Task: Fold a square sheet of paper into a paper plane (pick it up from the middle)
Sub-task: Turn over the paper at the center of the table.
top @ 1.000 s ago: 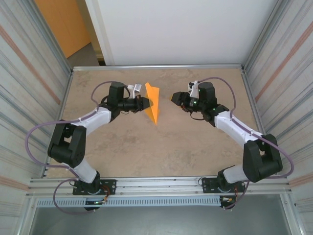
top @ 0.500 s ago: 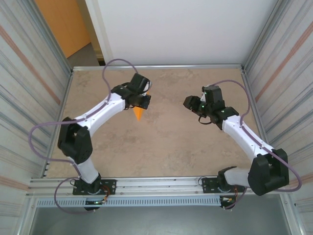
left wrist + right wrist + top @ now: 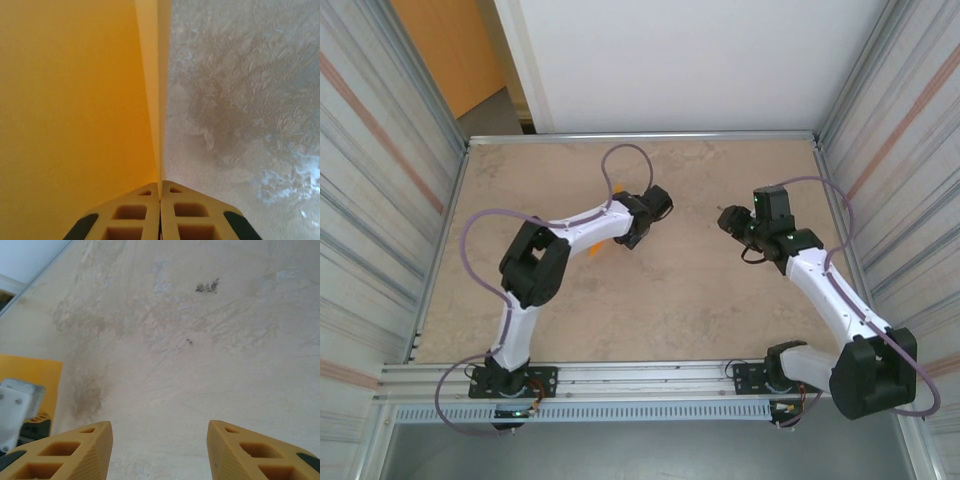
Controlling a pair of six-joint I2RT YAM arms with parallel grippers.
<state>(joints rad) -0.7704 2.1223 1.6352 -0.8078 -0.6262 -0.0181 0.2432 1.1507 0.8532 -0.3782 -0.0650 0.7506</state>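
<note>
**Kid 1:** Near the middle of the desk (image 3: pixel 670 300), a bit toward the far edge, where is the paper plane (image 3: pixel 75 100)?

**Kid 2:** It is pinched in the left end effector (image 3: pixel 160 182). Both fingers squeeze tight on its folded edge, and the orange paper spreads out to one side.

**Kid 1:** And the right end effector (image 3: pixel 159 426)?

**Kid 2:** It sits closer to the right edge, apart from the paper. Its fingers stand wide with bare desk between them. It holds nothing.
</note>
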